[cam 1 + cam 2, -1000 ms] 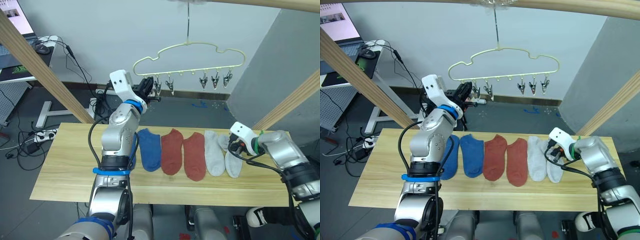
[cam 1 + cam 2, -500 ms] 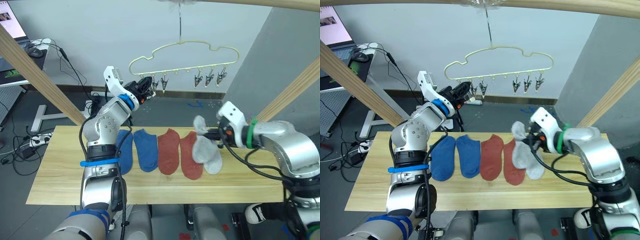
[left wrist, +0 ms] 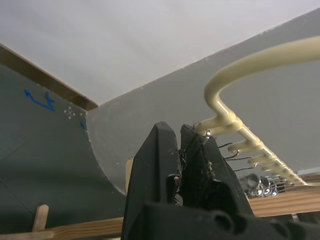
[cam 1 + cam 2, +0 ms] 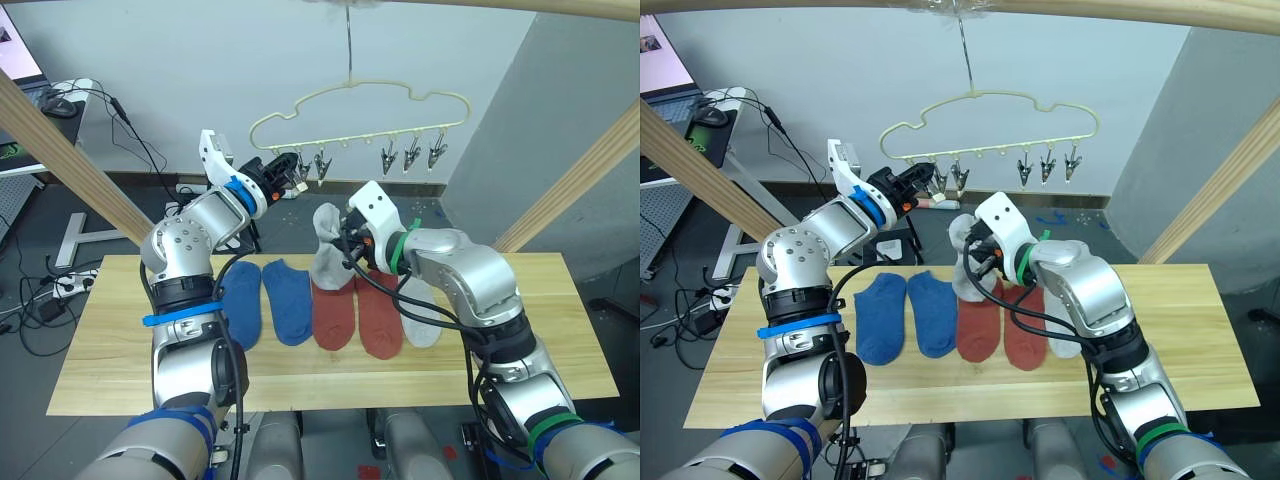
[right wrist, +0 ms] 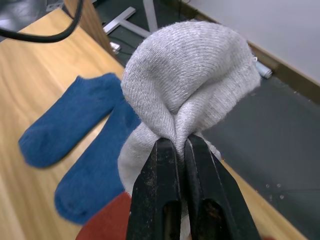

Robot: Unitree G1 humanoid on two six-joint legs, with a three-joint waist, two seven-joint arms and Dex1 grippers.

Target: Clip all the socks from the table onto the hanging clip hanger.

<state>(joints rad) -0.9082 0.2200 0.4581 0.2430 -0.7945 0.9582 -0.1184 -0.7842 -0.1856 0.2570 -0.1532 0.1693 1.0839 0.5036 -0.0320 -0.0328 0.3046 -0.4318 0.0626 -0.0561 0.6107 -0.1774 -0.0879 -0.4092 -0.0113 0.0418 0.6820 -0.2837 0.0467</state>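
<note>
Between right gripper [image 5: 180, 150] fingers, grey sock [image 5: 192, 85], above table [image 4: 110, 330]

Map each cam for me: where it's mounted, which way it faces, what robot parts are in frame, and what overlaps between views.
Left eye and right eye views: head stereo pair, looking forward and down at the table, the clip hanger and both arms.
Left wrist view: on the left wrist, looking nearly level along the left tool, shut on a clip at the hanger's end.
Right wrist view: on the right wrist, looking along the right tool, shut on a grey sock, above two blue socks.
Shared: the grey sock and blue socks show in the head and right wrist views; the hanger in the head and left wrist views.
</note>
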